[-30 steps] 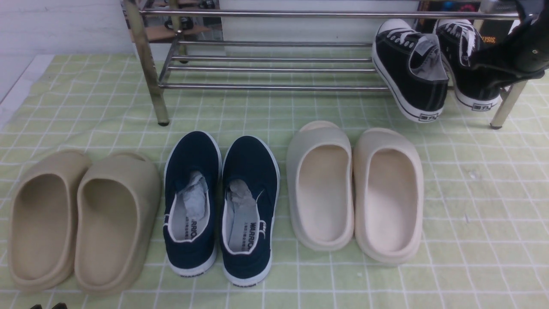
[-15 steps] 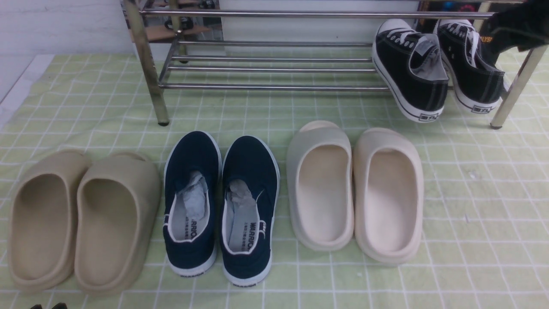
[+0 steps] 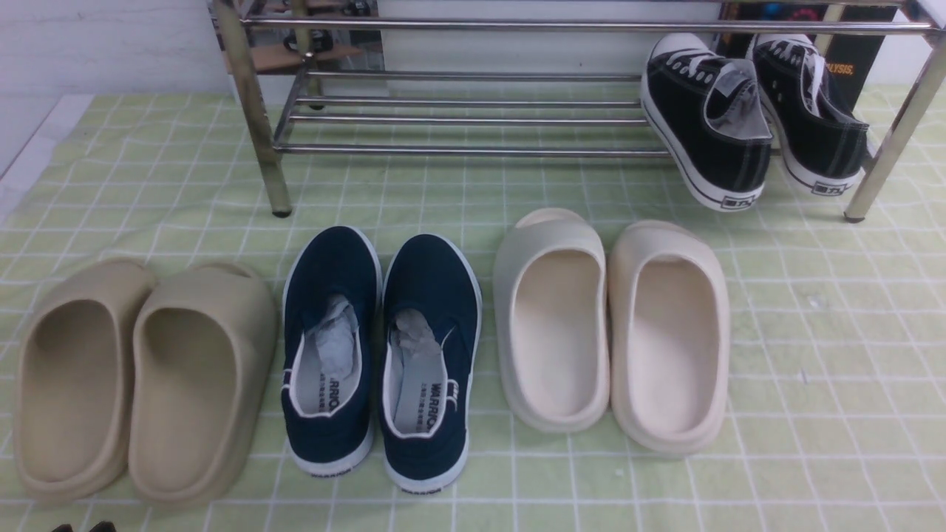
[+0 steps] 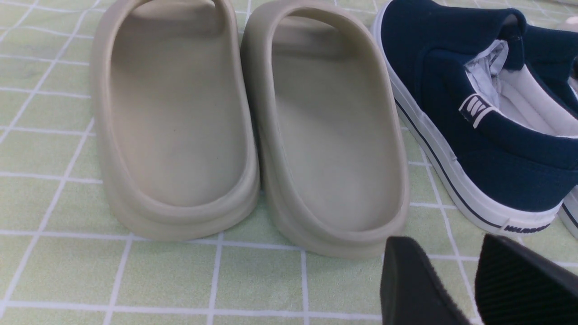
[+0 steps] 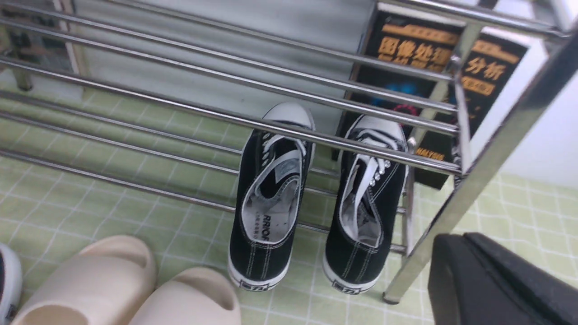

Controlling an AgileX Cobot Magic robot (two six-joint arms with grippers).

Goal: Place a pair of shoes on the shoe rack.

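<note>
The two black canvas sneakers, one (image 3: 709, 118) beside the other (image 3: 813, 118), sit side by side at the right end of the chrome shoe rack (image 3: 473, 150), toes inward, heels hanging over the lower shelf's front bar. The right wrist view shows both sneakers, the left one (image 5: 266, 212) and the right one (image 5: 365, 216), under the rack's bars (image 5: 180, 108). My right gripper (image 5: 456, 241) is shut and empty, drawn back beside the rack's front right leg, clear of the shoes. My left gripper (image 4: 445, 253) is open and empty, low over the cloth in front of the beige slippers.
On the green checked cloth (image 3: 813, 332) in front of the rack stand beige slippers (image 3: 140, 377), navy slip-on shoes (image 3: 380, 355) and cream slippers (image 3: 613, 332). A black book (image 5: 424, 58) leans behind the rack's right end. The left gripper's tips (image 3: 77, 527) show at the lower left edge.
My right arm has let go of the right sneaker and pulled back out of the front view. Both sneakers stay on the rack. The left arm has not moved.
</note>
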